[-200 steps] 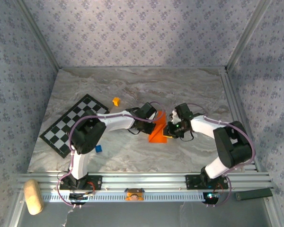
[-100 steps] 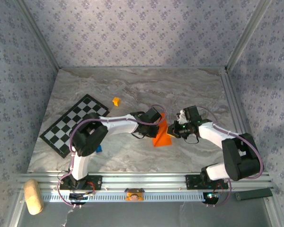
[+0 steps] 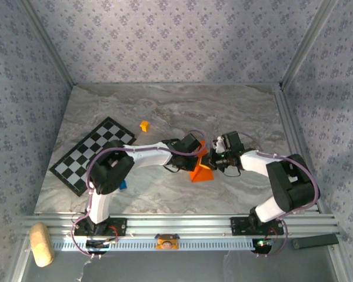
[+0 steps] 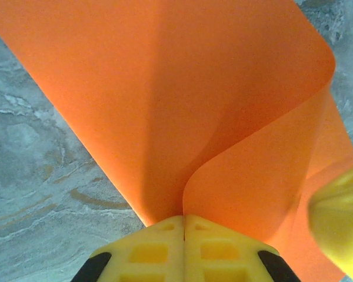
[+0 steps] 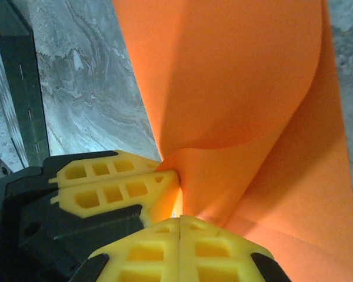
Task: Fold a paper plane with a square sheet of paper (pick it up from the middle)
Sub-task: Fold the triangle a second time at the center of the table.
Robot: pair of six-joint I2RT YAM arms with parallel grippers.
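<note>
The square sheet of paper [image 3: 202, 173] is bright orange and stands curled up off the marble table [image 3: 165, 111] near its middle. My left gripper [image 3: 197, 157] comes in from the left and is shut on the sheet's edge. In the left wrist view its yellow fingers [image 4: 184, 216] pinch the paper [image 4: 165, 106], which folds upward from the tips. My right gripper [image 3: 213, 160] comes in from the right and is shut and empty, its fingertips just over the paper [image 5: 241, 88]. There the left gripper [image 5: 172, 176] sits just beside them on the paper's edge.
A black-and-white checkered board [image 3: 93, 154] lies at the left. A small yellow-orange cube [image 3: 144, 126] sits behind it and a blue cube [image 3: 123, 184] lies by the left arm's base. An aluminium rail [image 3: 182, 223] runs along the near edge, with a tan block [image 3: 41, 244] at its left end.
The right gripper's jaws have closed over the paper next to the left gripper. The left gripper has shifted slightly right with the sheet.
</note>
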